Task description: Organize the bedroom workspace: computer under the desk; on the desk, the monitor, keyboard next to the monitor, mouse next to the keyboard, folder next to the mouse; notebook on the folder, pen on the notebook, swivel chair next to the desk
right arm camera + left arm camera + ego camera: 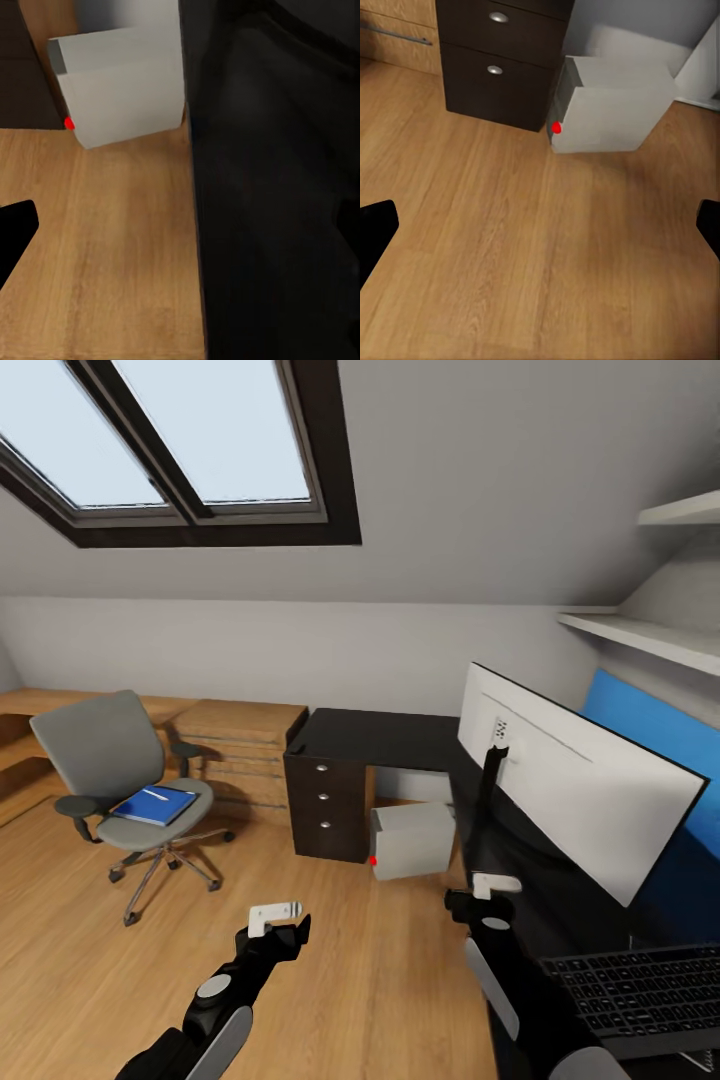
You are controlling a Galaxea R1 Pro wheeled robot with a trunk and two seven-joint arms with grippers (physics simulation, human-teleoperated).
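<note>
My left pincer [278,922] apart over bare floor [380,980], right pincer [487,895] state unclear, folder [155,805] on swivel chair [120,790].

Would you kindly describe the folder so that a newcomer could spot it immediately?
Find the grey swivel chair on the wooden floor, left of the black desk. The folder lies flat on its seat: bright blue, unlike the grey upholstery around it.

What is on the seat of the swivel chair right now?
A blue folder lies flat on the swivel chair seat, with a thin whitish pen on top. Anything beneath the folder is covered.
</note>
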